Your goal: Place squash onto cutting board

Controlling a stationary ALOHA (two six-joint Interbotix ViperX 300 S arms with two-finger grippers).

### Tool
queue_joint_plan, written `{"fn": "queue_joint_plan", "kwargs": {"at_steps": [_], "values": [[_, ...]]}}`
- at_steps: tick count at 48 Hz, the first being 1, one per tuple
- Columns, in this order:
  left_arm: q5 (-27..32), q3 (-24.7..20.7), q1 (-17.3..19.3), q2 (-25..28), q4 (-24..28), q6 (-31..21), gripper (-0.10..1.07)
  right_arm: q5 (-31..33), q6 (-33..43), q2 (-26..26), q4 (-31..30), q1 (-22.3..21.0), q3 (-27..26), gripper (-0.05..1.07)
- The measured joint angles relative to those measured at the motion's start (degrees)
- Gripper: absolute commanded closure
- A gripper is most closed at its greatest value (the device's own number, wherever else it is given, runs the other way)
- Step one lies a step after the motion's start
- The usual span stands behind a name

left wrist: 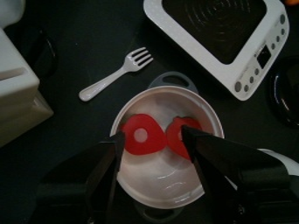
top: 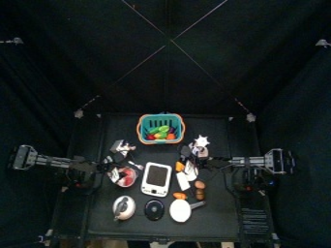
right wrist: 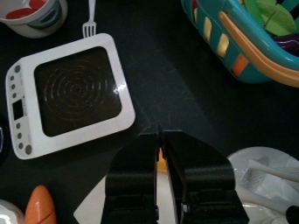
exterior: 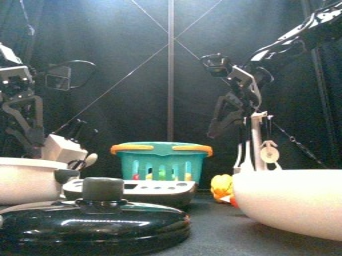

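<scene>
My right gripper (right wrist: pixel 162 144) is shut and empty, with a thin yellow-orange sliver (right wrist: pixel 160 162) visible between its jaws; I take it for the squash, which lies below, mostly hidden. The gripper hangs just above a pale flat board (right wrist: pixel 111 208), the cutting board, right of the table's middle (top: pixel 187 181). In the top view the right gripper (top: pixel 195 176) is over that spot. My left gripper (left wrist: pixel 158 144) is open and empty above a white bowl (left wrist: pixel 126 107) that holds red pieces (left wrist: pixel 146 131), at the table's left (top: pixel 123 174).
A white device with a dark ringed panel and buttons (right wrist: pixel 65 92) lies between the arms (top: pixel 157 178). A green basket (top: pixel 161 127) of toy food stands behind. A white fork (left wrist: pixel 117 74), a carrot (right wrist: pixel 41 206), a black lid (exterior: pixel 94 215) and a white bowl (exterior: pixel 287 205) are nearby.
</scene>
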Motion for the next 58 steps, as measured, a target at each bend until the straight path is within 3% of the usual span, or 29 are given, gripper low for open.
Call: {"fn": "queue_joint_plan", "kwargs": {"at_steps": [15, 32, 36, 58], "values": [[-5.27, -2.72, 0.00, 0.00, 1.67, 0.00, 0.08, 0.26, 0.09, 0.00, 2.81, 4.48, 0.44, 0.54], [-23.99, -2.55, 0.18, 0.00, 8.17, -0.09, 0.08, 4.66, 0.09, 0.62, 5.71, 6.59, 2.20, 0.14], [-27.07, -2.02, 0.62, 0.18, 8.96, -0.09, 0.08, 4.75, 0.09, 1.76, 5.89, 6.59, 2.11, 0.09], [-33.22, -0.97, 3.25, 1.14, 9.84, -0.09, 0.08, 8.17, -0.44, 12.30, 2.46, 5.98, -3.08, 0.07]]}}
